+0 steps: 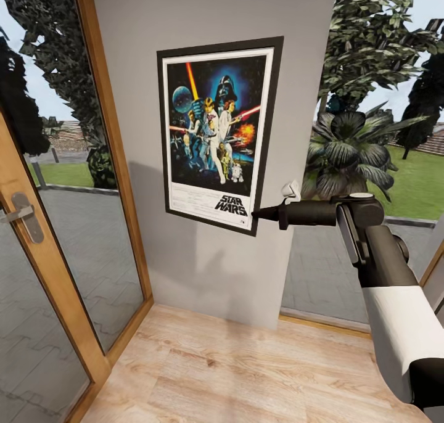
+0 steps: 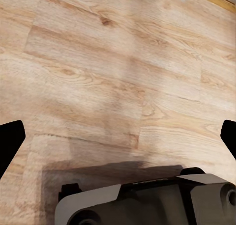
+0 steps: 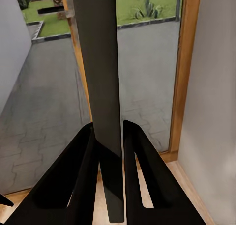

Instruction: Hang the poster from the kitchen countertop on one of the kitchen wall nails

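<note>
Holding the poster [image 1: 216,133] in front of the grey wall [image 1: 203,269]

We should keep it flat and level, easing it until it catches on a nail, which we cannot see. Our right gripper [image 1: 254,214] is clamped on its lower corner edge; our left gripper [image 2: 118,136] hangs spread apart over the floor [image 2: 113,72].

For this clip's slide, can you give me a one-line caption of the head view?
Right gripper pinches the lower right corner of the Star Wars poster, holding it up in front of the grey wall beside a glass door.
</note>
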Motion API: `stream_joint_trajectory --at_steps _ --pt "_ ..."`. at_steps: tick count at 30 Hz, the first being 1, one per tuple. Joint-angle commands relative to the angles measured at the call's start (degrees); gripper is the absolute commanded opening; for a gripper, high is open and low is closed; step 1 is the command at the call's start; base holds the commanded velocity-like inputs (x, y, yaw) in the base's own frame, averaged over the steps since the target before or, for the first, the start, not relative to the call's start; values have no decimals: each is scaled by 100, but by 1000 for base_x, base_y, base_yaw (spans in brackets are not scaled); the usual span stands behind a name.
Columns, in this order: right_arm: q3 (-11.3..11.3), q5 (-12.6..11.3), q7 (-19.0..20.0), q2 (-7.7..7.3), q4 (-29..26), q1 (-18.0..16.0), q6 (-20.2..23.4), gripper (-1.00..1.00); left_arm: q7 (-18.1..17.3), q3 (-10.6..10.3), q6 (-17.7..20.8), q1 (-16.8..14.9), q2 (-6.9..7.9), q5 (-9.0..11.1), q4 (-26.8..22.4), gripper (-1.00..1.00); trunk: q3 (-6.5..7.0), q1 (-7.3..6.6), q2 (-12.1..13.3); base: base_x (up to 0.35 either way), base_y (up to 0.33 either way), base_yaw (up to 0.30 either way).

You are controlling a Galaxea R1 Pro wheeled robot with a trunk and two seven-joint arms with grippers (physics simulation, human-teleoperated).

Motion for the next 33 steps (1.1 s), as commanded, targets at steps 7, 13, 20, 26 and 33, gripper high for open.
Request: stream_joint_trajectory --at_steps 7,13,20,26,33 --pt "-3 13 28 -2 -4 -4 55 -100 -33 15 42 0 -4 -25 -13 100 -4 3 -6 0 0 0" --pt "-5 13 21 -2 -6 -4 55 -100 -33 15 42 0 -4 -25 -13 100 -4 3 -6 4 0 0" --pt "-5 13 21 -4 -10 -4 55 -100 -33 13 42 0 -4 -25 -13 100 -4 3 -6 180 0 0" --pt "-5 11 21 -5 -11 -4 55 -100 -33 14 42 0 -4 -26 -13 100 -4 3 -6 315 1 0" --pt "-5 7 21 -10 -11 -4 55 -100 -36 14 42 0 -4 -27 -13 100 -4 3 -6 316 61 0"
